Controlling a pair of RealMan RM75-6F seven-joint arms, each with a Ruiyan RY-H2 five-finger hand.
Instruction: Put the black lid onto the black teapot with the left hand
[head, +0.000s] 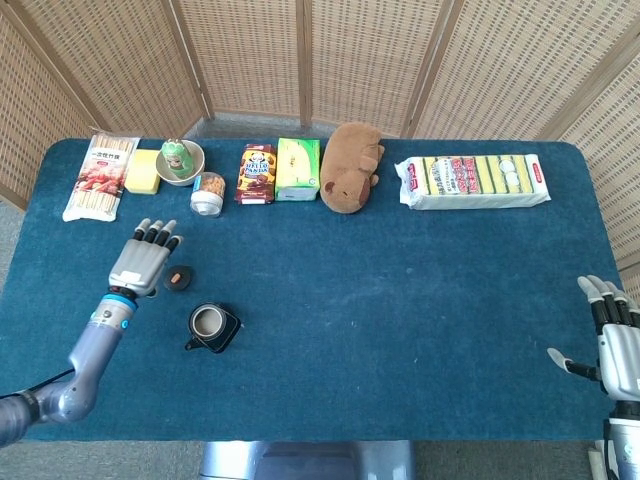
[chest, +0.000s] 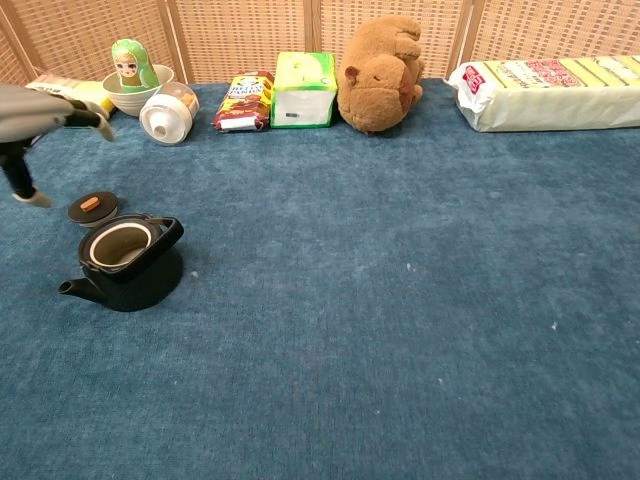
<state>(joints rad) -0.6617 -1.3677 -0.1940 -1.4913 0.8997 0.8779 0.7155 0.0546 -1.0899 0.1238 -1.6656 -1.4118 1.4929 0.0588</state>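
Note:
The black teapot (head: 212, 327) (chest: 125, 262) stands open on the blue cloth at the left, its spout pointing toward the table's near left. Just behind it lies the flat black lid (head: 179, 278) (chest: 91, 208) with an orange knob. My left hand (head: 142, 261) (chest: 30, 125) hovers right beside the lid on its left, fingers spread and holding nothing. At the table's near right corner my right hand (head: 612, 340) is also spread and empty.
Along the far edge stand a packet of bamboo skewers, yellow sponge (head: 144, 171), bowl with a green doll (head: 179, 160), small jar (head: 208, 193), snack box (head: 257, 173), green tissue box (head: 298, 168), brown plush (head: 350, 167) and a long pack (head: 471, 181).

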